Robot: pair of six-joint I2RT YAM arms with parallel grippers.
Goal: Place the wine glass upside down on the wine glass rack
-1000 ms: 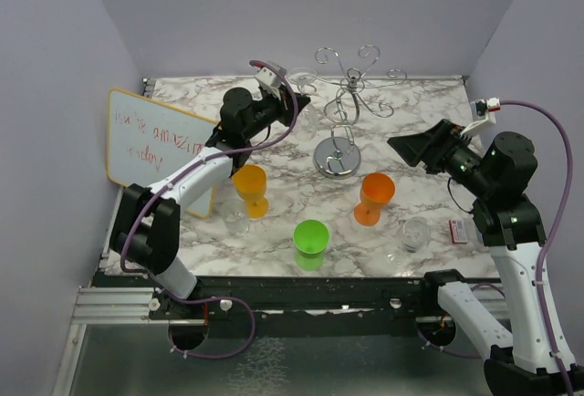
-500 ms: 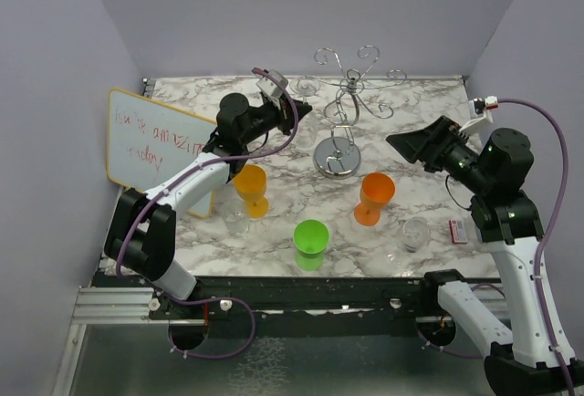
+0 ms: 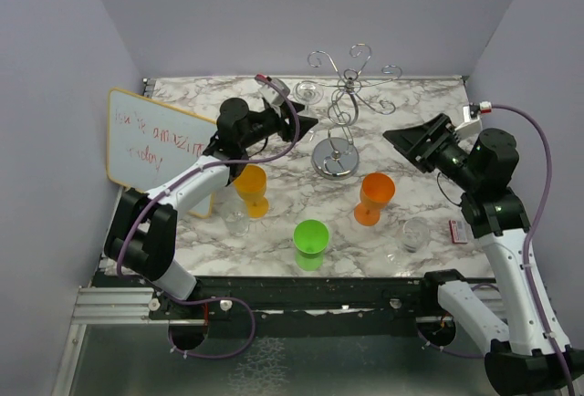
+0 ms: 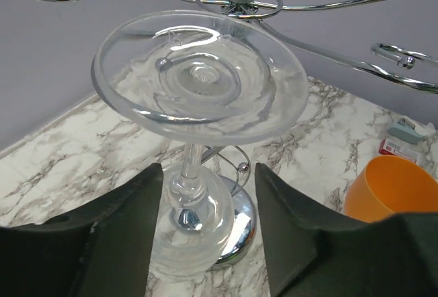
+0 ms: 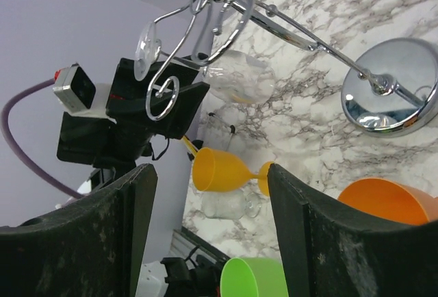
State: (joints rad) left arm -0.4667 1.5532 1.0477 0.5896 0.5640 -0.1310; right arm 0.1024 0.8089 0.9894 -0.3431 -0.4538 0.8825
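A clear wine glass (image 3: 308,93) hangs upside down from a curled arm on the left side of the chrome wine glass rack (image 3: 342,111). In the left wrist view its round foot (image 4: 198,78) is on top and its bowl (image 4: 188,225) is below. My left gripper (image 3: 299,124) is open around the stem; its black fingers (image 4: 130,235) stand on either side, off the stem. From the right wrist view the glass (image 5: 239,78) hangs in the spiral loop with the left gripper behind it. My right gripper (image 3: 403,140) is open and empty, raised to the right of the rack.
On the marble table stand a yellow-orange goblet (image 3: 250,186), an orange goblet (image 3: 375,195), a green cup (image 3: 310,241) and two clear glasses (image 3: 235,223) (image 3: 415,232). A whiteboard (image 3: 155,145) leans at the left. A small red box (image 3: 458,230) lies at the right.
My left gripper has opened and let go of the wine glass, which now hangs on the rack arm. The rack's top has shifted slightly. My right arm has moved down a little.
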